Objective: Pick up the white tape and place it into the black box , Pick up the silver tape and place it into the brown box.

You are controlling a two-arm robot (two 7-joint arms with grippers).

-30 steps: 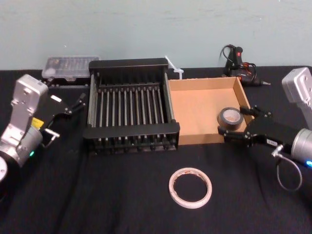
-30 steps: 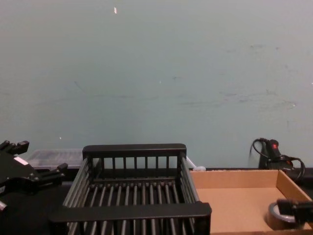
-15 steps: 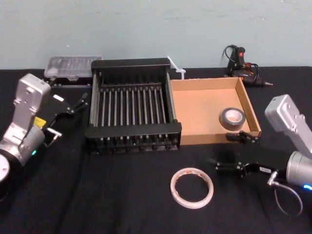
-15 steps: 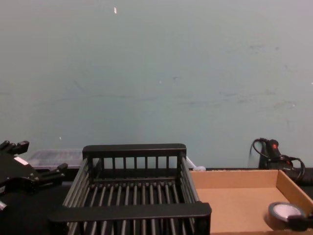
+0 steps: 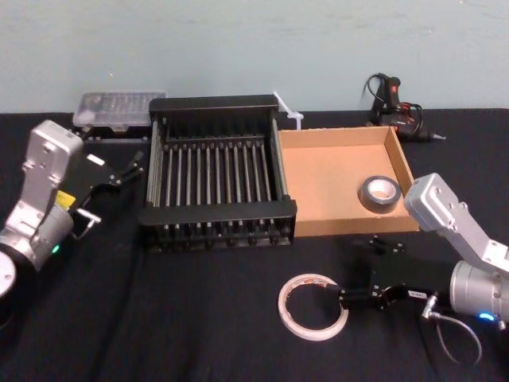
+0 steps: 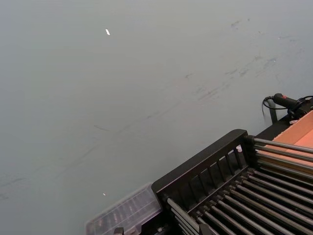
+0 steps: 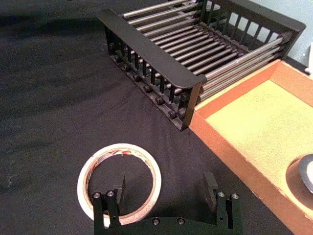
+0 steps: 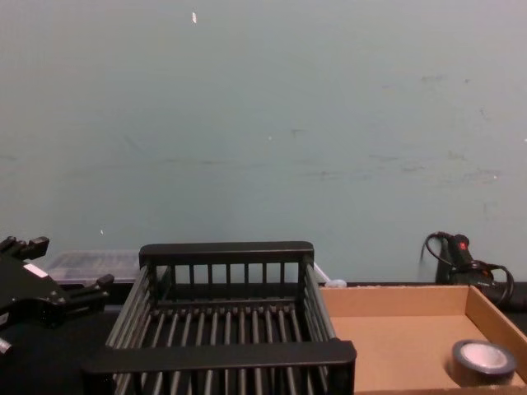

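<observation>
The white tape [image 5: 312, 306] lies flat on the black cloth in front of the boxes. My right gripper [image 5: 350, 270] is open at its right side. In the right wrist view one fingertip [image 7: 120, 188] hangs over the hole of the white tape [image 7: 93, 169] and the other stands outside, so the ring's near wall lies between them. The silver tape [image 5: 379, 193] rests in the right part of the brown box [image 5: 326, 183], also seen at the brown box's [image 8: 395, 346] lower right as the silver tape [image 8: 482, 362]. The black box [image 5: 215, 215] stands left of it. My left gripper [image 5: 111, 191] is parked open, left of the crate.
A clear plastic case [image 5: 119, 107] sits behind the crate at the back left. A black corded tool [image 5: 394, 103] lies behind the cardboard tray. A white strip [image 5: 285, 107] pokes up between them. The wall runs close behind the table.
My right gripper has drawn back out of the brown box, leaving the silver tape lying there, and has come forward and down to the white tape. The left arm is still.
</observation>
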